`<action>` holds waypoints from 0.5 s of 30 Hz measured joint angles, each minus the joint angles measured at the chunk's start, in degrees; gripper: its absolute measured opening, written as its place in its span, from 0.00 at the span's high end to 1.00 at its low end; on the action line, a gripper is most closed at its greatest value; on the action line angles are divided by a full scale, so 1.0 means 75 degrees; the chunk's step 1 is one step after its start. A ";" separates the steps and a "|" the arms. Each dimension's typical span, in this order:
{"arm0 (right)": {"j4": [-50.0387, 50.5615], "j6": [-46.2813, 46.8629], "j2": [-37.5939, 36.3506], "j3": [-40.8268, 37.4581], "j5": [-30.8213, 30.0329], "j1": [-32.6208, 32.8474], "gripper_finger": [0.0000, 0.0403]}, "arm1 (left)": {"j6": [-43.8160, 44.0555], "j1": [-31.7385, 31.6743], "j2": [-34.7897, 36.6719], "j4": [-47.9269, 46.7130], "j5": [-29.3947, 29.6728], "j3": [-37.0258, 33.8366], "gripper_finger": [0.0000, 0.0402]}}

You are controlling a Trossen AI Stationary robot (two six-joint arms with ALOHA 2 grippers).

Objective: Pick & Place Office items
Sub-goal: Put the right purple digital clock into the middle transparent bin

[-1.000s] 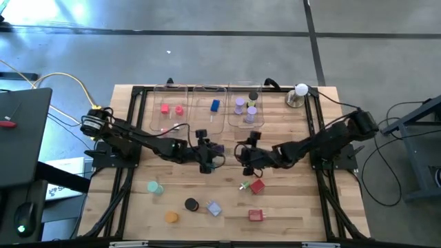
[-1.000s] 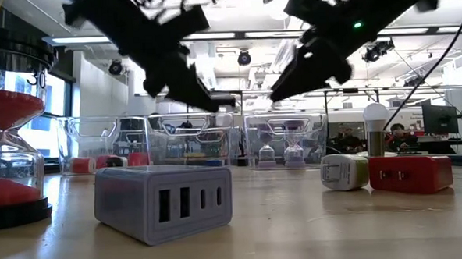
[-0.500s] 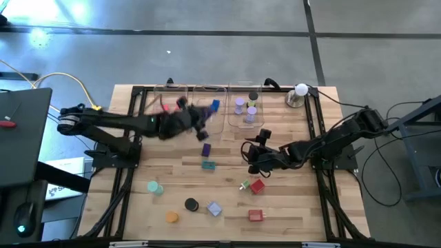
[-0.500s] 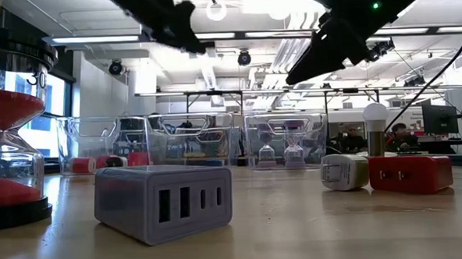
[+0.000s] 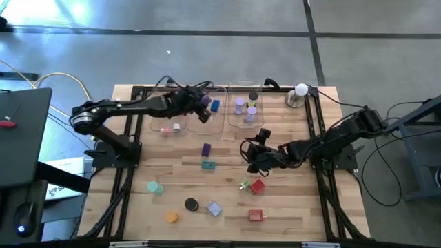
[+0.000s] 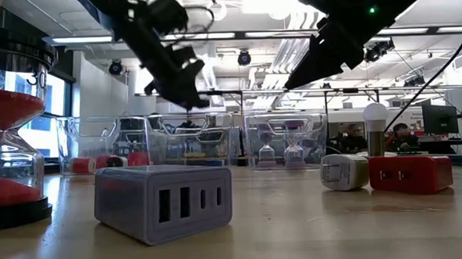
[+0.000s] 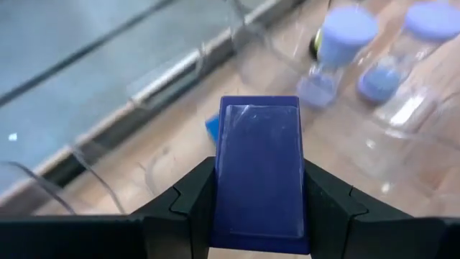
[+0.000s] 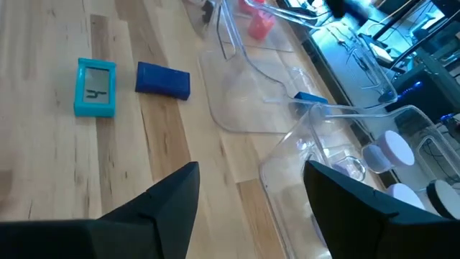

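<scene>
My left gripper [image 5: 202,105] hovers over the clear trays at the table's far side, shut on a dark blue block [image 7: 259,162]. My right gripper [image 5: 251,156] hangs open above the table's middle, touching nothing; its wrist view shows a teal piece [image 8: 95,87] and a blue block [image 8: 163,79] lying flat on the wood ahead. More office items lie near the front edge: a teal disc [image 5: 155,187], a black disc [image 5: 191,204], a lavender block [image 5: 213,209], an orange disc [image 5: 171,217] and two red blocks [image 5: 258,186]. My left gripper pinches the dark blue block between its two fingers [image 7: 192,196], one on each long side [image 7: 224,180]. The block points forward past the fingertips and is lifted clear above the middle tray [image 7: 165,162].
Three clear trays [image 5: 236,122] stand in a row at the far side; they hold pink pieces [image 5: 165,129], a blue piece [image 5: 216,105] and purple hourglasses [image 5: 240,105]. A white ball on a metal base [image 5: 300,93] stands at the far right corner. Black rails [image 5: 127,138] border the table.
My left gripper has risen from the table's middle and swung toward the far edge, carrying the dark blue block over the trays. A blue block and a teal piece that it covered now show on the wood. My right gripper has drawn back slightly toward the right.
</scene>
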State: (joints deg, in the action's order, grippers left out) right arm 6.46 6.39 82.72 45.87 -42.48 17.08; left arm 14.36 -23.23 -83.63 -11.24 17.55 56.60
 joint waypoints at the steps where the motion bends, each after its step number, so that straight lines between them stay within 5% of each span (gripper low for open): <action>1: -0.0005 -0.0002 0.0000 0.0000 0.0000 0.0000 0.41 | 0.0019 -0.0002 -0.0156 0.0002 0.0008 0.0000 0.63; 8: -0.0015 -0.0015 0.0000 0.0000 0.0006 0.0001 0.41 | 0.0039 -0.0002 -0.1027 0.0054 0.0013 -0.0003 0.63; 15: -0.0012 -0.0006 0.0000 0.0000 0.0140 0.0000 0.41 | 0.0007 -0.0043 -0.1634 0.0124 -0.0007 -0.0003 0.45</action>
State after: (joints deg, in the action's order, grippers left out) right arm 6.37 6.35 82.72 45.87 -41.43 17.08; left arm 14.41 -23.55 -95.89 -10.31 17.50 56.58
